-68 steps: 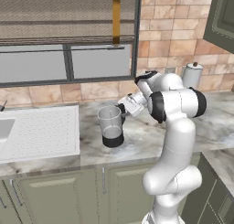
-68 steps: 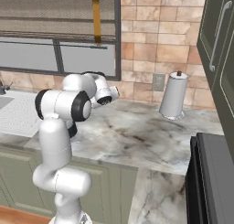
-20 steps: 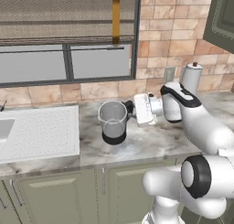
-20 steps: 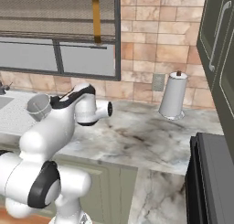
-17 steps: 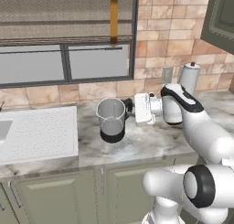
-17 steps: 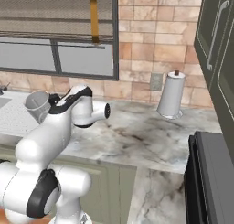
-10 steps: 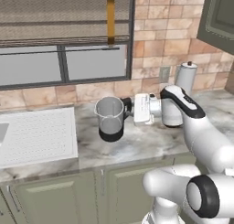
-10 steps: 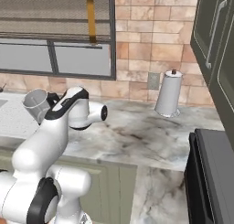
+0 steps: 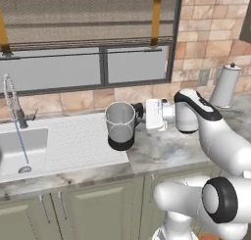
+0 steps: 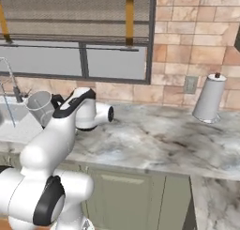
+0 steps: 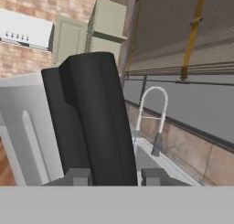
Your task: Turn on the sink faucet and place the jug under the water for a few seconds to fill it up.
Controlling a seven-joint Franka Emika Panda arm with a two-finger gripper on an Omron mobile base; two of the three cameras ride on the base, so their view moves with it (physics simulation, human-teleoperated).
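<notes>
The jug [image 9: 120,126] is what we follow here, and in the left base view we read the scene from the left. At the far left stands the sink faucet [image 9: 13,103], its coiled neck arching over the sink [image 9: 19,148]. From its spout the water [image 9: 20,143] falls as a thin blue line into the basin. Next to the right we see the dotted drainboard [image 9: 81,141], which joins the basin. Over the right end of that drainboard the jug sits upright, its black base low above or on the surface; we cannot tell whether it touches. It is well apart from the stream. Right of the jug we find the gripper [image 9: 140,114], clamped on the jug's black side handle, with the white arm stretching away to the right. Farther right, by the brick wall, a white lidded canister [image 9: 225,85] stands on the marble counter [image 9: 166,147].

In the hand view the black handle [image 11: 96,122] fills the space between the two fingertips [image 11: 77,176], and beyond it we see the faucet with its blue stream.
</notes>
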